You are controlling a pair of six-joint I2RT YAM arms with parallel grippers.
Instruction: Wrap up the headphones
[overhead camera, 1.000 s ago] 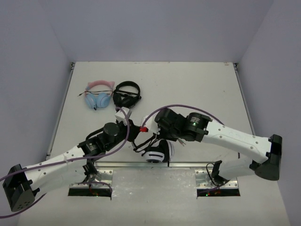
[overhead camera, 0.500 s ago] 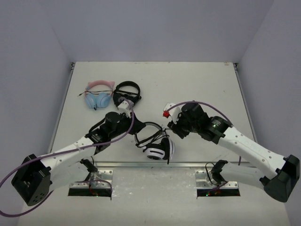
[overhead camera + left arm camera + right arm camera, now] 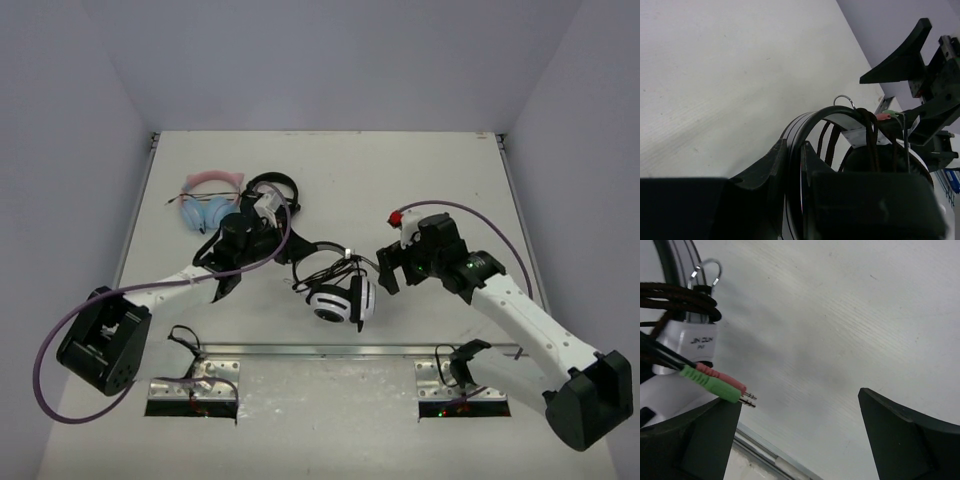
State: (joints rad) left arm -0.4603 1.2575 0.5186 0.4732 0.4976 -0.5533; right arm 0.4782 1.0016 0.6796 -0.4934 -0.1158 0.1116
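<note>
The left tool point(image 3: 794, 150) is clamped on the black headband point(image 3: 840, 117) of the white headphones point(image 3: 340, 298), which are held above the desk point(image 3: 430, 170) between the two tools. Their cups sit just ahead of the left tool's tip. The right tool point(image 3: 800, 400) stands just beside the cups on their other side, its jaws spread wide and holding nothing.

Behind the left tool's wrist lie a pink-and-blue cat-ear pair point(image 3: 208, 202) and an all-black pair point(image 3: 272, 192), the latter partly covered by the arm. Close in front of the right tool, the dark braided cable point(image 3: 675, 296) loops round the headband above a white slider. The pink and green plugs point(image 3: 715, 381) jut out between the tool's fingers, touching the left one.

The left wrist view is filled along the bottom by the tool's own dark fingers, so the cups are hard to make out there. The desk is off-white and faintly scuffed, enclosed by pale lilac walls point(image 3: 330, 60).
</note>
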